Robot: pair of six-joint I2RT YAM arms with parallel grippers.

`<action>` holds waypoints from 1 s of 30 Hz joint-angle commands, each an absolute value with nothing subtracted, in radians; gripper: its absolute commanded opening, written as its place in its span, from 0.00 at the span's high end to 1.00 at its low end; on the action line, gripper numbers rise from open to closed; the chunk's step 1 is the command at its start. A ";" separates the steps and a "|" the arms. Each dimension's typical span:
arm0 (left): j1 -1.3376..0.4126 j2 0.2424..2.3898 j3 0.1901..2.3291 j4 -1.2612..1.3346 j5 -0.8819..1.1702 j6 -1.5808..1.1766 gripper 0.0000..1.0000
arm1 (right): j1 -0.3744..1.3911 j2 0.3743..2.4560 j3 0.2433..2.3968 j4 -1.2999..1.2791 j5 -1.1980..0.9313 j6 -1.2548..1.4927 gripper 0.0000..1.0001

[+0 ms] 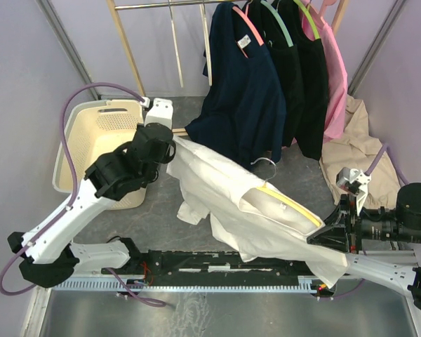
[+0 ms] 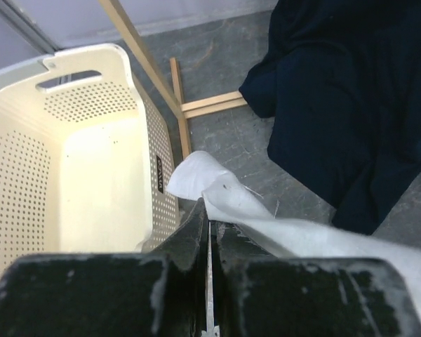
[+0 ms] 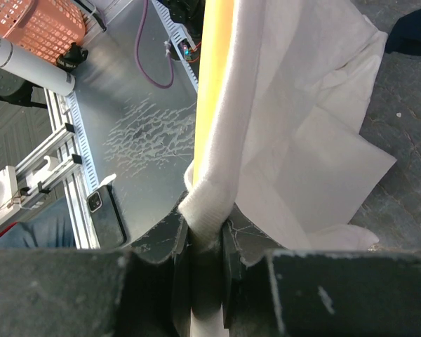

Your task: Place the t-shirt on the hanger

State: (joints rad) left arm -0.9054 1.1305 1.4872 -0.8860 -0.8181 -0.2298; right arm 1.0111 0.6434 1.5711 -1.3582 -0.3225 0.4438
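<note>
The left gripper is pressed together on a corner of the t-shirt, with a small flap of white cloth sticking up past its fingertips. It holds that corner up just beside the basket and in front of the hanging navy shirt.

From there the t-shirt stretches diagonally across the middle of the table to the right gripper, part of it sagging in loose folds towards the near edge. The right gripper's jaws stand narrowly apart and pinch a thick rolled hem of the t-shirt.

The hanger lies inside the t-shirt at that right end. One yellow arm shows along an opening in the cloth, and the silver hook pokes out of the fabric just below the navy shirt. In the right wrist view the yellow arm runs straight up from the jaws, touching the pinched hem; it may be caught between the fingers along with the cloth, but the fabric hides that spot.
</note>
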 commanded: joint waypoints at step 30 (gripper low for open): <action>-0.756 0.999 1.367 -0.884 -0.652 -0.291 0.53 | 1.011 0.665 1.560 -1.114 -0.154 0.439 0.99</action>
